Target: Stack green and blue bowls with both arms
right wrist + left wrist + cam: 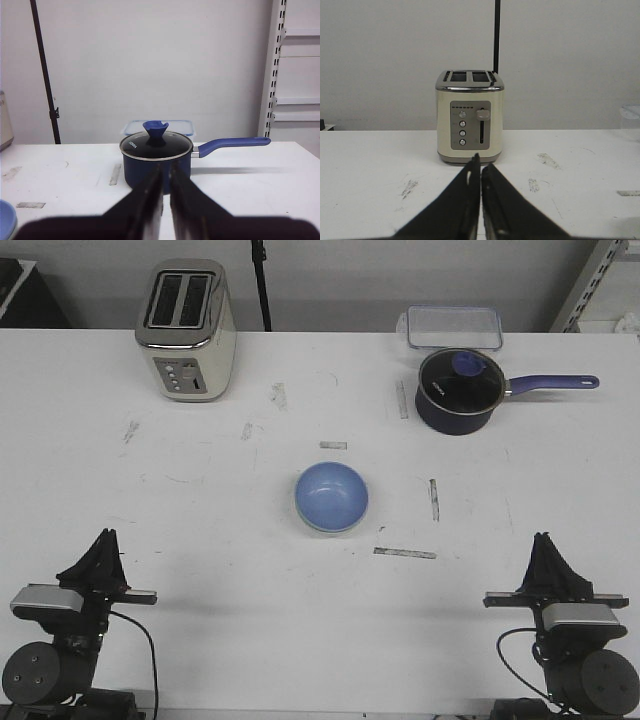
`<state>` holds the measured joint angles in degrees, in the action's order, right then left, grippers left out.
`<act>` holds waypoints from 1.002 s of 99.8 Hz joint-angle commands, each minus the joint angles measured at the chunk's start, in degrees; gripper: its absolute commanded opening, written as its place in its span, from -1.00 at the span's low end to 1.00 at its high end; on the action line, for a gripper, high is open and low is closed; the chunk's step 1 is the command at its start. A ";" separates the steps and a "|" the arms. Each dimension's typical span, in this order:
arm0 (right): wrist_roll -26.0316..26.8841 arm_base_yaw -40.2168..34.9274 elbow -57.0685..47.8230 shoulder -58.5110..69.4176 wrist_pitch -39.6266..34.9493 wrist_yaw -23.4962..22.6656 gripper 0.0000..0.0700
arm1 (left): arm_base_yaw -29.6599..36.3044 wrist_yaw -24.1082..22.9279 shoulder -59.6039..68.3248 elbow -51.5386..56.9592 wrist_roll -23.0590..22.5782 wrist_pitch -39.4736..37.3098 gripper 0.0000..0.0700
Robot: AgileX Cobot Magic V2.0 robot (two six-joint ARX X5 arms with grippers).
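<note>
You get bright, even light from overhead in all three views, with the white table (200,530) close to washed out in the front view. Shadows are soft and short: a faint one lies under the blue bowl (331,496), another beside the saucepan (156,159) handle in the right wrist view. The toaster (470,117) is sharp; the left gripper (480,167) and right gripper (165,172) fingers look dark and slightly blurred.

Both arms sit folded at the near table edge, left tool (105,537) and right tool (543,539) closed, empty.
</note>
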<state>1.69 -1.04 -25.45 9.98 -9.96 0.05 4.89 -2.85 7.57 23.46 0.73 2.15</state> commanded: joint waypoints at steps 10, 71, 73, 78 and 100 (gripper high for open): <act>-0.28 -0.02 -0.04 -0.17 0.81 -0.02 -0.96 | 0.00 0.17 -1.64 -1.36 -0.57 -1.03 -1.00; -0.28 -0.02 -0.04 -0.17 0.79 -0.02 -0.96 | -1.66 1.92 -4.31 -20.17 -0.55 -14.10 -1.00; -0.28 -0.02 -0.04 -0.17 0.79 -0.02 -0.96 | -1.88 1.97 -4.31 -20.24 -0.57 -13.99 -1.00; -0.28 -0.02 -0.04 -0.17 0.79 -0.02 -0.96 | -2.40 1.99 -4.31 -20.31 -0.61 -13.75 -1.00; -0.28 -0.02 -0.04 -0.17 0.79 -0.02 -0.96 | -3.37 1.55 -6.80 -22.10 -1.84 -13.81 -1.00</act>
<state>1.69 -1.04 -25.45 9.98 -9.93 0.05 1.61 -1.21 2.04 2.46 -0.25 -11.05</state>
